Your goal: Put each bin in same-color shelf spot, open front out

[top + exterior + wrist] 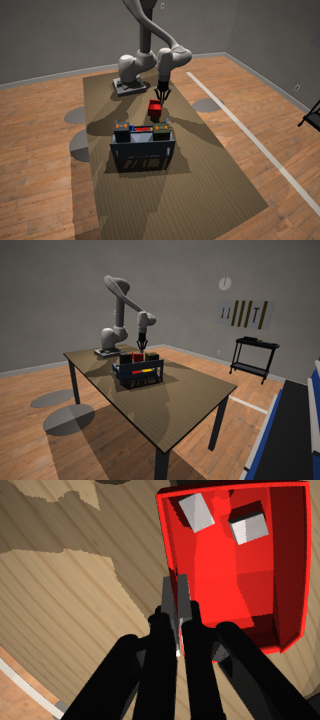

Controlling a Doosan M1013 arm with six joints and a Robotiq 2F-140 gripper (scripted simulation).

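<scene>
The red bin hangs a little above the table behind the shelf, with its shadow under it. My gripper points down and is shut on the bin's thin side wall, as the wrist view shows. Two grey parts lie inside the bin. The shelf's lower board carries a blue mark, a red mark and a yellow mark. The bin sits level with the shelf top in the exterior view.
A dark grey box and a green box stand on the shelf's top board, left and right. The arm's base is at the table's far end. A black cart stands off to the right.
</scene>
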